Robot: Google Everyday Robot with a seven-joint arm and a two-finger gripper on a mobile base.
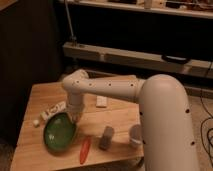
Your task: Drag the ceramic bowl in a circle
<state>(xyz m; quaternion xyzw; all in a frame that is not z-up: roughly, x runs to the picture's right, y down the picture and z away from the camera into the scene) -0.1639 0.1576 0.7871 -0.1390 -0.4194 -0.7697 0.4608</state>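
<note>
A green ceramic bowl (59, 132) sits on the wooden table (115, 117) near its front left. My white arm reaches from the right across the table and bends down at the left. My gripper (75, 118) is at the bowl's upper right rim and seems to touch it.
A white bottle (51, 112) lies just behind the bowl on the left. A white packet (101, 101) lies mid-table. An orange carrot-like object (85, 149), a grey block (106, 137) and a white cup (135, 134) sit along the front edge. A dark shelf unit stands behind.
</note>
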